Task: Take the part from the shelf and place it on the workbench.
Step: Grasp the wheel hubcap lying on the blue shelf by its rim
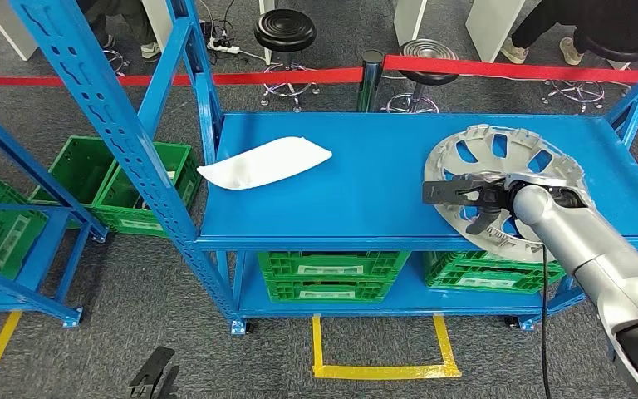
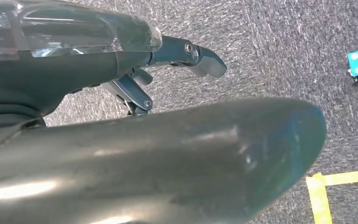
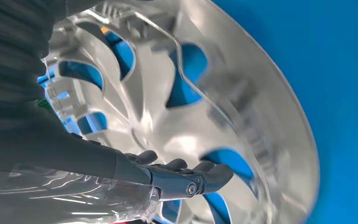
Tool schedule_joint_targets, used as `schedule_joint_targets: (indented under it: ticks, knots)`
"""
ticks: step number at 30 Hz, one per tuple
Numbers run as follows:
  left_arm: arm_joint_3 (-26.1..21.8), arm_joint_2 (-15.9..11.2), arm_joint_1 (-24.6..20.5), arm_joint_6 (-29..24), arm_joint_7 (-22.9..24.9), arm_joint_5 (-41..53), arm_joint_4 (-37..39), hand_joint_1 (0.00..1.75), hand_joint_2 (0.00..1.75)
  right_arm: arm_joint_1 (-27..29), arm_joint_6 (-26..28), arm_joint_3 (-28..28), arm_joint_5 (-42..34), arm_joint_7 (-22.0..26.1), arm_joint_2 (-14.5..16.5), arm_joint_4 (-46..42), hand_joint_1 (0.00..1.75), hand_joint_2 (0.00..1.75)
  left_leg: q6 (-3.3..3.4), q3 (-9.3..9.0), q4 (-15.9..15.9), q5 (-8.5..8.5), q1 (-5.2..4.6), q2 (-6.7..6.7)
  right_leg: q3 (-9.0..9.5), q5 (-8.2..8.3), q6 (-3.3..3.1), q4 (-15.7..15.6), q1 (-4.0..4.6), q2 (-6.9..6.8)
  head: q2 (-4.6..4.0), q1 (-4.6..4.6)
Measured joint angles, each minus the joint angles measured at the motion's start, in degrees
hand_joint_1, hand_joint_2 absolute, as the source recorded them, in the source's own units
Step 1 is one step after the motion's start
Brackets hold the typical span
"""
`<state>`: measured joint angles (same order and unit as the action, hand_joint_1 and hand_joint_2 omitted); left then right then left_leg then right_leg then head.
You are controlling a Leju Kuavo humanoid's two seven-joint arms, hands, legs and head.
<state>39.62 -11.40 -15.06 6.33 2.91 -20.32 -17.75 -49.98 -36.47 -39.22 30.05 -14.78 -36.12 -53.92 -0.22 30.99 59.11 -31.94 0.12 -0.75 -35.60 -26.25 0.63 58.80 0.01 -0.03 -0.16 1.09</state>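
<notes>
**Right hand on the wheel cover at the shelf**

Nearest, the left hand (image 2: 168,60) hangs over grey carpet, fingers loosely apart, holding nothing. On the blue shelf (image 1: 365,179) the right hand (image 1: 473,199) reaches into the wheel cover (image 1: 498,158), its fingers (image 3: 205,175) extended over it. The cover is silver, round, with curved cut-outs and a notched rim, lying on the shelf's right end. A white curved panel (image 1: 264,162) lies well apart, at the shelf's left end.
</notes>
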Motion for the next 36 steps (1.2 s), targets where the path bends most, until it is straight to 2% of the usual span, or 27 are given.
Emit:
schedule_joint_targets:
  ticks: [14, 20, 24, 36]
  knots:
    - [0.08, 0.12, -0.34, -0.14, -0.27, -0.93, -0.39, 0.0, 0.0, 4.89, 1.04, -2.71, -1.95, -0.7, -5.32, -5.23, 0.0, 1.75, 0.0, -0.02, 0.0, 0.01, 0.0, 0.09, 0.02, 0.0, 0.01, -0.01, 0.0, 0.0, 0.0, -0.03]
    - [0.14, 0.12, -0.33, -0.27, -0.33, -1.18, -0.39, 0.0, 0.0, 5.71, 1.98, -2.98, -1.92, -0.67, -6.11, -5.49, 0.0, 1.75, 0.01, -0.01, 0.0, 0.01, 0.0, 0.13, 0.02, 0.0, 0.01, -0.01, 0.0, 0.01, -0.01, -0.01]
    - [0.21, -0.06, -0.13, -0.28, -0.97, -1.65, -0.34, 0.0, 0.0, 6.54, 3.55, -3.11, -1.9, 0.28, -7.35, -5.71, 1.75, 1.75, 0.01, 0.0, 0.0, 0.01, 0.0, 0.31, 0.03, 0.0, 0.01, -0.01, 0.0, 0.01, 0.0, -0.01]
    - [0.61, 0.09, -0.52, -0.72, -0.68, -2.87, -0.9, 0.0, 0.0, 5.88, 3.81, -3.53, -0.53, 0.58, -6.34, -5.69, 1.75, 1.75, 0.03, -0.07, -0.01, 0.01, 0.0, 0.84, 0.02, 0.01, 0.01, -0.01, -0.01, 0.17, 0.0, -0.01]
